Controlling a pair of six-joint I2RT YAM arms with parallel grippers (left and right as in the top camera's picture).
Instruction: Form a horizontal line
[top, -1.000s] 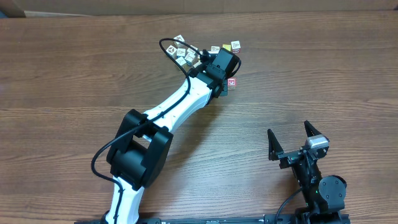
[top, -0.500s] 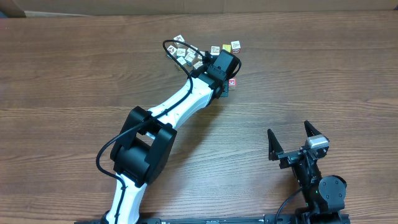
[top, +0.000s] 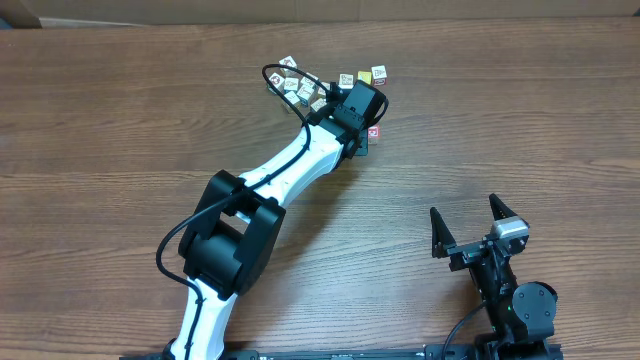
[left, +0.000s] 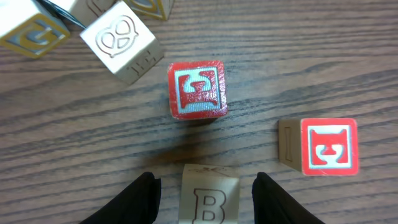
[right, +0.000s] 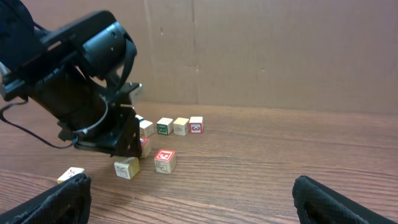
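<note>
**Overhead**
- Row of blocks (top: 362, 77): a short straight run close to the far edge of the bench (top: 120, 150), a little right of its middle and parallel to that edge. I take it for the line under construction.
- Loose blocks (top: 298, 85): scattered just left of the row and unaligned, probably the stock to draw from.
- Left arm (top: 300, 160): stretched from the near edge out to the blocks. Its head is just on the near side of the row, and its jaws cannot be seen from here.
- Lone red block (top: 373, 131): on the near side of the row, beside the arm's head.
- Right arm (top: 495, 260): by the near right corner, well apart from every block and apparently parked out of the way.

**Left wrist**
- Left jaws: partly open, with one finger (left: 144, 198) on each side of a pale block marked B (left: 210, 196). Bare bench shows on both sides of the block, so the jaws are astride it, not clamped. I judge a pick-up is being lined up.
- Red block ahead (left: 197, 89): just beyond the B block, not touching it.
- Red block to the side (left: 326, 146): off to the right, apart from the others.
- Pale block with a looped mark (left: 121, 40): at the upper left.

**Right wrist**
- Row of blocks (right: 173, 126): four side by side, toward the far edge, in front of a cardboard wall (right: 280, 50).
- Left arm's black head (right: 93, 93): hangs over a pale block, with a red-and-white block (right: 165, 160) just beside it.
- Right jaws: spread wide and holding nothing, with the fingers (right: 62, 199) at the lower corners of the view.
</note>
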